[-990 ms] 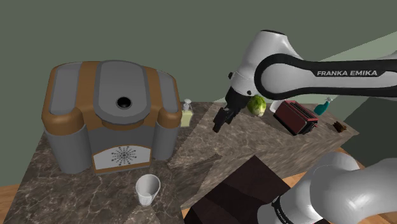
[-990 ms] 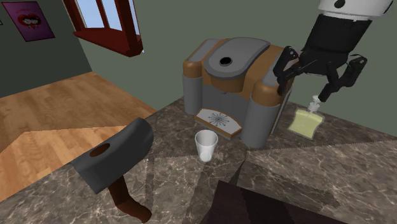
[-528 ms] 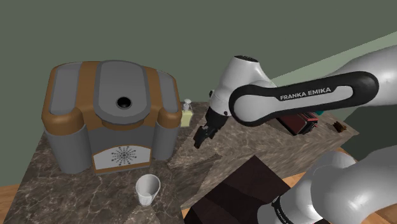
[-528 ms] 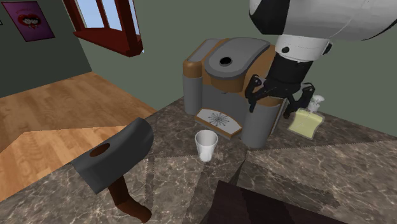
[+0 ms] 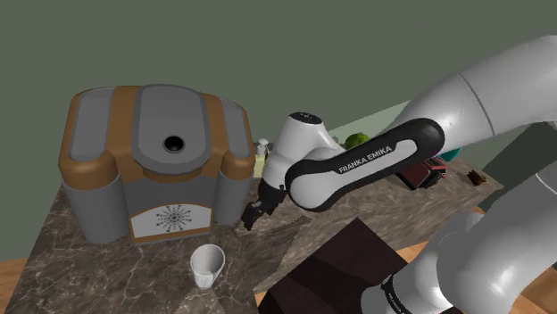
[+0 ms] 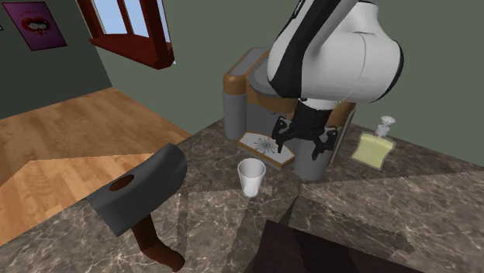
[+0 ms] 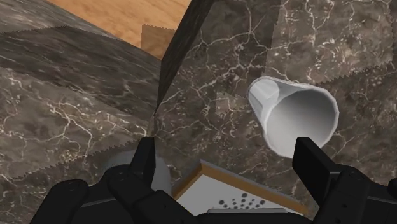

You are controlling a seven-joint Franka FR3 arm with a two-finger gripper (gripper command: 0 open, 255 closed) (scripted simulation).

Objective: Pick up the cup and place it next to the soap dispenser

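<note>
One white cup [image 7: 296,121], upright on the counter [image 5: 107,268]: probably light, stiff, thin-walled, smooth enough to slip. Best pinched across the rim by the gripper [image 7: 225,153], spread wide and empty nearby.

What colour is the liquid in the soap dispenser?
Pale yellow-green; the soap dispenser shows best in the second exterior view.

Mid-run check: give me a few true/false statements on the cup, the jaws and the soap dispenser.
The cup stands upright on the counter. True.
The jaws are shut on the cup. False: they are open and empty, apart from it.
The soap dispenser lies tipped over. False: it stands upright beside the coffee machine.
The cup is empty. True.
</note>
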